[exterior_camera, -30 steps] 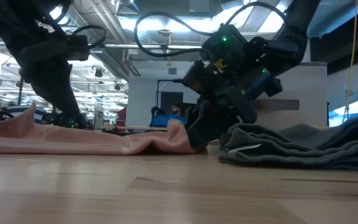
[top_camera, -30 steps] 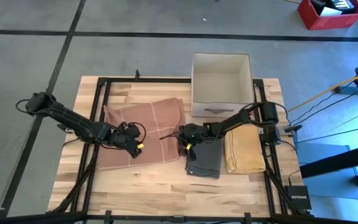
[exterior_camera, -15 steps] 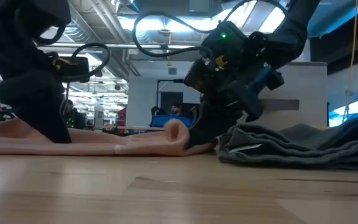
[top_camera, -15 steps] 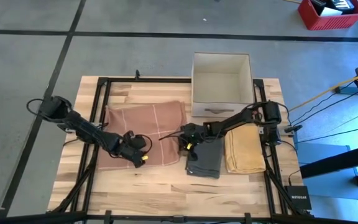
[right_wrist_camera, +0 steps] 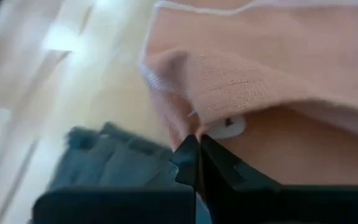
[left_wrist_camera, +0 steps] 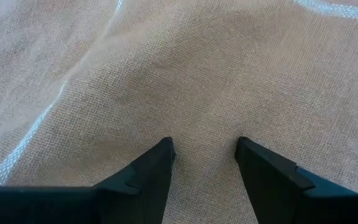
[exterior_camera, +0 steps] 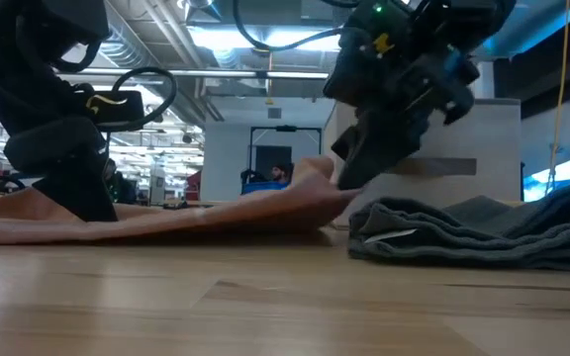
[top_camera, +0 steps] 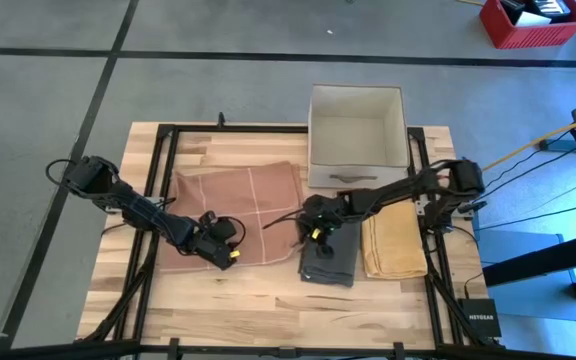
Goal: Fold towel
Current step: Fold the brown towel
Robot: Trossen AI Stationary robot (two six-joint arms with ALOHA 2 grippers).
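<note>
Pinching towel edge, right hand closed (left hand open); towel's long axis left-right.

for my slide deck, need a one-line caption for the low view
Right gripper shut on the pink towel's edge, lifting it beside the grey towel; left gripper rests on it.

Big industrial lab or workshop hall: grey concrete floor with dark tape lines, exposed ceiling ducts and strip lights in the low view. Butcher-block table on a black frame, red crate on the floor, cables trailing at right.
</note>
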